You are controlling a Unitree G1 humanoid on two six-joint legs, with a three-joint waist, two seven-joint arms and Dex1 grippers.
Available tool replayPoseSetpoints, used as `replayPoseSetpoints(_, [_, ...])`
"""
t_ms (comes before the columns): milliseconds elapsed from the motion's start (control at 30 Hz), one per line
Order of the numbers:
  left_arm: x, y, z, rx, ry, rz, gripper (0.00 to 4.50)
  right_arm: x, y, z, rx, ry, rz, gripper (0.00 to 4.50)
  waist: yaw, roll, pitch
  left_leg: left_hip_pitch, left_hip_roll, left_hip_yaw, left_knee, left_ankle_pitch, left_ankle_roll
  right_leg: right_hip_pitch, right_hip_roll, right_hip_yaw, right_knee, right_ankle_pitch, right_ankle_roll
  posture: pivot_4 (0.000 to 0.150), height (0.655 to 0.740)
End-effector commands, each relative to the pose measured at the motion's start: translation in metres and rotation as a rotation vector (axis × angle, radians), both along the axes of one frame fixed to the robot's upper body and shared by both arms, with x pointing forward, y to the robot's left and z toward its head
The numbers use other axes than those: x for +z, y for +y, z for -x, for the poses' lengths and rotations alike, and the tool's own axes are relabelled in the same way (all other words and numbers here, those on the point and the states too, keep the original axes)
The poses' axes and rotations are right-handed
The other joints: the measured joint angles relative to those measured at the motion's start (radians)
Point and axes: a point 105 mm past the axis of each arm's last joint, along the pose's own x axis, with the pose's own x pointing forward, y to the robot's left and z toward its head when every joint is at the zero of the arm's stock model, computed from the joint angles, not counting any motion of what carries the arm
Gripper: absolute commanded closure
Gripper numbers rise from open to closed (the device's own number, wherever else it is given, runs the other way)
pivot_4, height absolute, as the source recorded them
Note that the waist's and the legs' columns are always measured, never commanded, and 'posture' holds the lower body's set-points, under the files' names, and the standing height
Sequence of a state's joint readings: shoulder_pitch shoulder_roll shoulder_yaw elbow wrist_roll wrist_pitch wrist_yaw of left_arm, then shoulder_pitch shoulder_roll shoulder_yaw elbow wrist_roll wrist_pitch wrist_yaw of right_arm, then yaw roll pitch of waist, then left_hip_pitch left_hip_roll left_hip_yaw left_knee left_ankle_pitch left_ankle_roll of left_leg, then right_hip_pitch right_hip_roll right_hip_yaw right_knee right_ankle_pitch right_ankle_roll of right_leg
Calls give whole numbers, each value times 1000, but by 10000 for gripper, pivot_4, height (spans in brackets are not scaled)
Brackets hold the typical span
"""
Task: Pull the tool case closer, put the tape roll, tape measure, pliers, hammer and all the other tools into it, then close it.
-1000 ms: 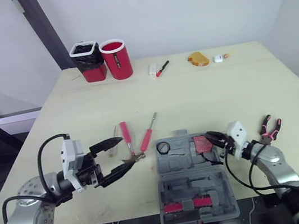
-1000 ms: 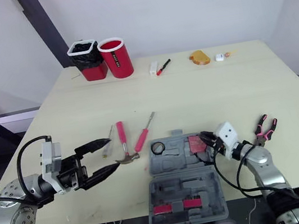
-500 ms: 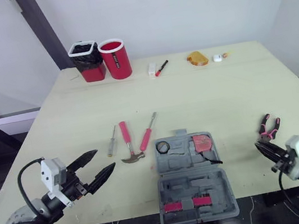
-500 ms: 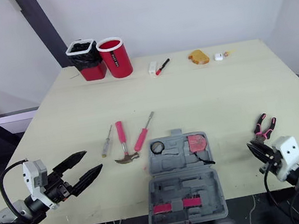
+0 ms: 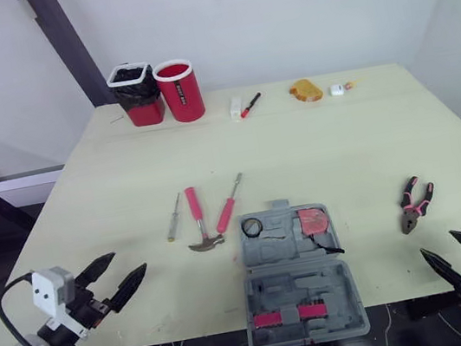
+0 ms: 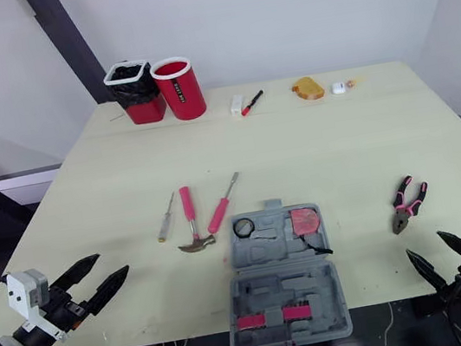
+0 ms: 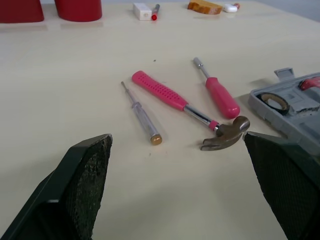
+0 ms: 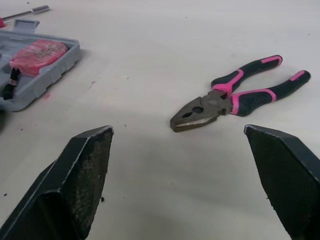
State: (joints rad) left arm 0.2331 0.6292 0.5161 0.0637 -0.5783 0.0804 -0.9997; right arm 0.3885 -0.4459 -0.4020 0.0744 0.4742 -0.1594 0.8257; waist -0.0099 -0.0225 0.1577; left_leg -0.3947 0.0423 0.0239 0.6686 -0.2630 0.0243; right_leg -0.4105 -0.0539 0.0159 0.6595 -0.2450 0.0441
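The grey tool case [image 5: 318, 284] lies open near the table's front edge, with a black tape roll [image 5: 251, 227] and a red tape measure [image 5: 312, 221] in its far half. Left of it lie a pink-handled hammer [image 5: 199, 222], a pink screwdriver [image 5: 229, 206] and a thin screwdriver [image 5: 172, 218]. Pink-and-black pliers [image 5: 416, 203] lie to the case's right. My left gripper [image 5: 114, 277] is open at the front left edge, pointing at the hammer [image 7: 220, 132]. My right gripper [image 5: 456, 253] is open off the front right edge, facing the pliers [image 8: 235, 95]. Neither holds anything.
At the back of the table stand a red cup [image 5: 178, 91] and a black-lined red cup [image 5: 135, 94]. Further right along the back lie a white block [image 5: 235, 108], a red marker [image 5: 250, 105], a yellow-brown item [image 5: 305, 90] and a small white object [image 5: 336, 89].
My right gripper left the tape measure in the case, drew back past the front right edge and opened. My left gripper pulled back from the hammer to the front left edge, still open.
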Motion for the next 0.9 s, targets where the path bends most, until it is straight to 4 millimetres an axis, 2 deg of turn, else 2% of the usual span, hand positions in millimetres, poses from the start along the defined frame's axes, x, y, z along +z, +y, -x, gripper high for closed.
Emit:
replayPoseSetpoints(33, [6,-1,-3,-13,-36,-11,0,14,-2,2,-5,-44,21,412,0,0,0,0,0,0,0,0,0,0,0,0,0,0,0,1500,7371])
replayPoseSetpoints(300, [15,-12,-9,-110,-56,-34,0,24,20,-5,18,-56,-1,412,-2,0,0,0,0,0,0,0,0,0,0,0,0,0,0,1500,7371])
replayPoseSetpoints(467, [23,-48,-13,-319,-65,-92,0,27,30,-29,-55,-46,34,412,-1,0,0,0,0,0,0,0,0,0,0,0,0,0,0,1500,7371])
replayPoseSetpoints(633, [34,-69,-18,-415,-99,-116,0,29,38,-44,-151,-33,21,412,0,1,0,-1,0,-1,0,0,0,-1,0,0,0,0,-1,1500,7371])
replayPoseSetpoints(900, [54,-119,-14,-690,-128,-187,0,23,35,-69,-428,-8,23,412,-1,1,0,-2,-1,0,0,0,0,-1,0,0,0,0,0,1500,7371])
